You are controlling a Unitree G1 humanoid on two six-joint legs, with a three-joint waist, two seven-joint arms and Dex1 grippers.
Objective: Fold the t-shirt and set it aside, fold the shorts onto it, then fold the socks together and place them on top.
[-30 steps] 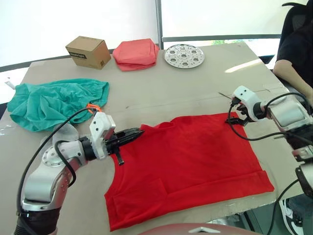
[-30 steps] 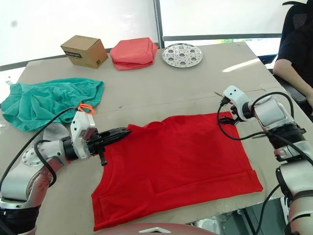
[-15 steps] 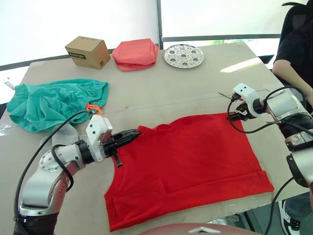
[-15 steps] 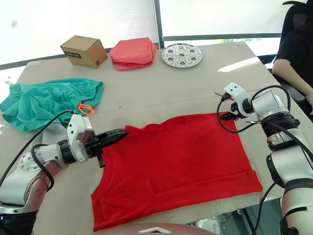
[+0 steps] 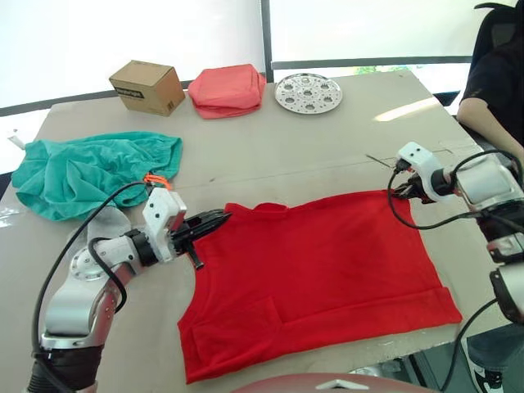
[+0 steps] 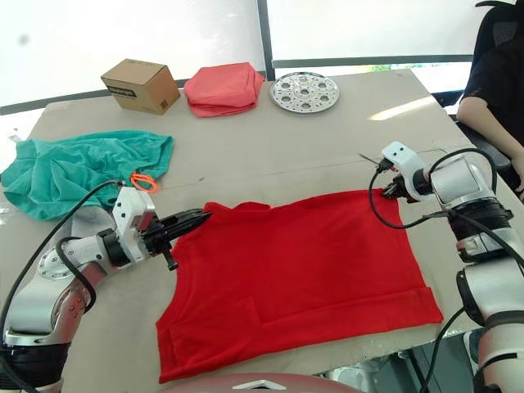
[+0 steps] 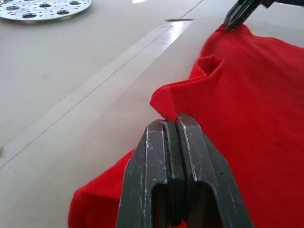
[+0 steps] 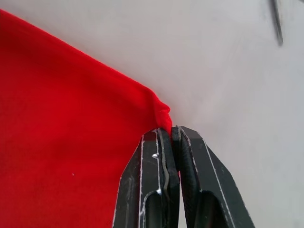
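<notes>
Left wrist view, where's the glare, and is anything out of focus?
Left wrist view: glare streaks the tan tabletop and washes out the perforated round metal plate; that plate is soft, while the left gripper pinching the bright red t-shirt is sharp.

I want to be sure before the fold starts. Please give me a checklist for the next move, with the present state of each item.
1. Left gripper shut on the t-shirt edge: ok.
2. Right gripper shut on the far corner: ok.
3. T-shirt lying flat: not ok, a pucker sits near the left gripper.
4. Shorts apart from the t-shirt: ok.
5. Depth of cloth held in each grip: cannot tell.
</notes>
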